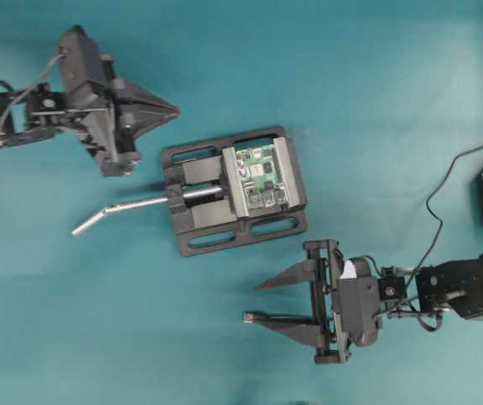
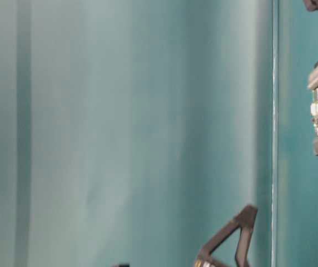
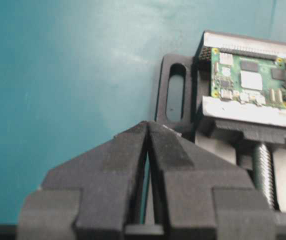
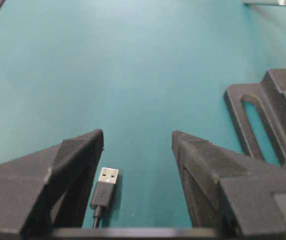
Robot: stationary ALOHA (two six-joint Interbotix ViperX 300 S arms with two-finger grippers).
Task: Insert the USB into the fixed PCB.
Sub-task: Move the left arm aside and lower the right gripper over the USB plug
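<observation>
The right gripper point(image 4: 138, 145) is spread wide, holding nothing (left gripper point(image 3: 148, 131) clenched, farther off). The USB point(image 4: 105, 187) lies at its 7 o'clock beside one finger, long axis parallel with the fingers.

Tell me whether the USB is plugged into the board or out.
Out. The USB lies on the teal table between the open right tool's fingers, apart from the fixed PCB clamped in the vise.

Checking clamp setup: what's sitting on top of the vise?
The fixed PCB sits on the vise, clamped between its grey jaws, chips facing up. Its underside and anything beneath it are hidden.
</observation>
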